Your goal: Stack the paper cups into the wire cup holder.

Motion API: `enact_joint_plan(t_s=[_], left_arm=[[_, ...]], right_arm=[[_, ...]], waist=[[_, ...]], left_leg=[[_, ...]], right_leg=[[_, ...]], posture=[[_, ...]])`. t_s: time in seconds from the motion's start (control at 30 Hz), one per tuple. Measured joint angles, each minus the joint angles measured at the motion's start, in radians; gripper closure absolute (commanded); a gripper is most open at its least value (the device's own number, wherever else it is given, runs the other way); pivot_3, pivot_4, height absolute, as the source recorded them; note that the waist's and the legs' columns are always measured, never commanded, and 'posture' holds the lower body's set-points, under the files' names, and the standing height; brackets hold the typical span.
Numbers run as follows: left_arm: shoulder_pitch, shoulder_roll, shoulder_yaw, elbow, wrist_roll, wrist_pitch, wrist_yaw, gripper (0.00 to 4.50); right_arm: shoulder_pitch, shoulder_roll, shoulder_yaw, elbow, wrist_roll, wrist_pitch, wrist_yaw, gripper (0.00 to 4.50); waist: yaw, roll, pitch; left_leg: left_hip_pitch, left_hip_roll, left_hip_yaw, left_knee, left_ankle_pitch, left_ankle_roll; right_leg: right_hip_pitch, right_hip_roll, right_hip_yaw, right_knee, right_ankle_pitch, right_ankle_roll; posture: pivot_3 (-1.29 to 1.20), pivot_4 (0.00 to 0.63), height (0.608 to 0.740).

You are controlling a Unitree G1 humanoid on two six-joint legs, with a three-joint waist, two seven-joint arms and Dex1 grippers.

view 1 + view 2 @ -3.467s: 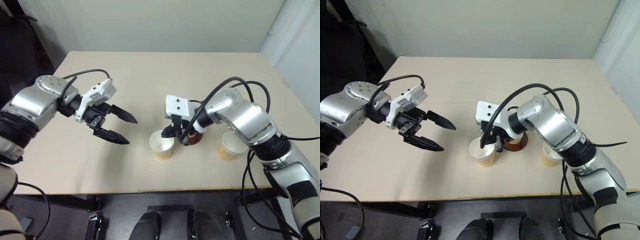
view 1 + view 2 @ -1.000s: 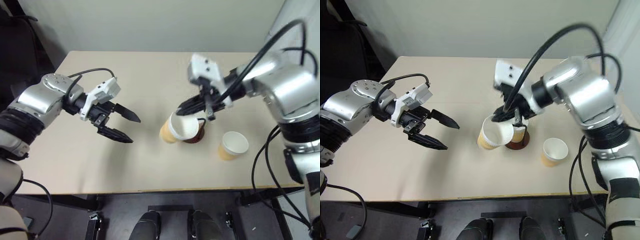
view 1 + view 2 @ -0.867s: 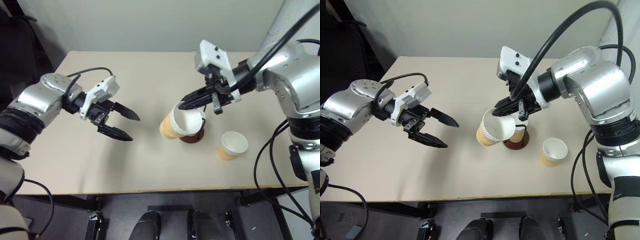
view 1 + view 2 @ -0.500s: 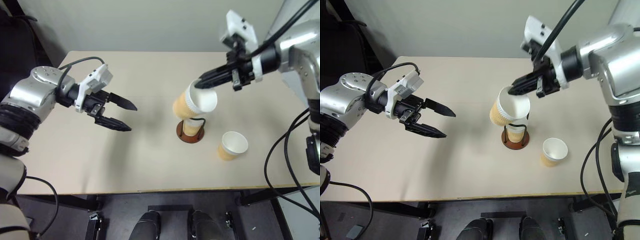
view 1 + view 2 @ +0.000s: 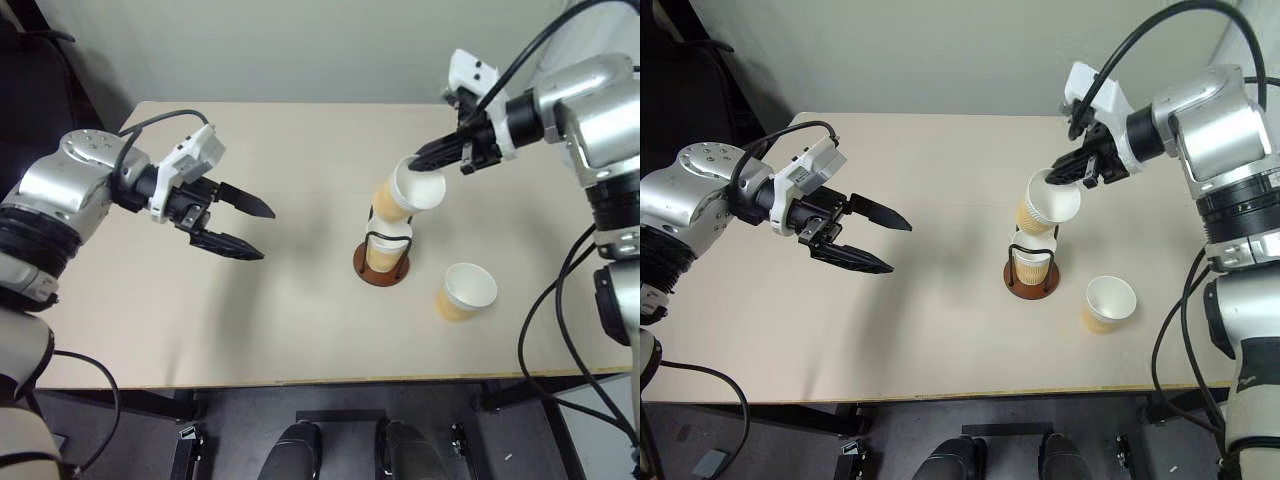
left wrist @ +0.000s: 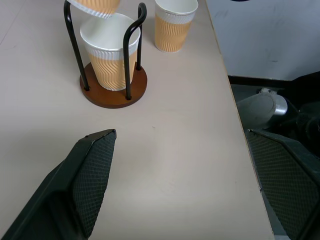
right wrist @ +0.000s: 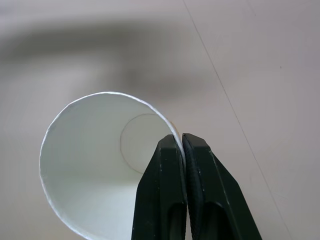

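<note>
From the head views, a matte beige rectangular table [image 5: 250, 320] carries a round reddish-brown disc base with thin black wire loops rising from it, the wire cup holder [image 5: 381, 262], standing right of the table's middle. Inside the loops sits one tapered tan paper cup with ribbed sides and a white rolled rim, the nested cup [image 5: 383, 246]. A second tan paper cup, the loose cup [image 5: 464, 291], stands upright just beside the holder, toward the table's right and near edges.

The right gripper [image 5: 1060, 176] reaches in from the far right, angled downward, its two black fingers pressed together on the white rim of a third tan paper cup, the held cup [image 5: 1046, 205], which hangs tilted above the holder; its bottom seems to be near the top of the loops, though contact cannot be told. The left gripper [image 5: 253, 232] hangs over the table's left half, pointing toward the holder, fingers spread wide with nothing between them.

In the left wrist view, the two textured black fingers [image 6: 92, 172] stand far apart; beyond them are the holder with its cup and the loose cup near the table's edge.

In the right wrist view, the fingers pinch the held cup's thin wall, its smooth white inside facing the camera.
</note>
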Motion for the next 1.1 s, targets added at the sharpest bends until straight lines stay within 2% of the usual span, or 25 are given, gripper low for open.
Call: enact_joint_plan(t_s=[0.4,0.73,1.1], left_arm=[[0.007,0.003,0.004,-0.018,0.000,0.006,0.000,0.00],[0.008,0.003,0.004,-0.022,0.000,0.006,0.000,0.00],[0.022,0.015,0.004,-0.037,0.000,0.011,0.000,0.00]], right_arm=[[0.020,0.003,0.001,0.007,-0.062,-0.039,0.082,4.43],[0.037,0.031,0.002,-0.021,-0.096,-0.044,0.094,4.43],[0.074,0.043,0.050,-0.008,-0.159,-0.121,0.145,4.43]], waist=[[0.000,0.000,0.000],[0.000,0.000,0.000],[-0.001,0.000,0.000]], left_leg=[[0.000,0.000,0.000,0.000,0.000,0.000],[0.000,0.000,0.000,0.000,0.000,0.000],[0.000,0.000,0.000,0.001,0.000,0.000]], right_leg=[[0.000,0.000,0.000,0.000,0.000,0.000],[0.000,0.000,-0.001,0.001,0.000,0.000],[0.001,0.000,-0.001,0.001,0.000,0.000]], posture=[[0.00,0.150,0.740],[0.00,0.150,0.740],[0.00,0.150,0.740]])
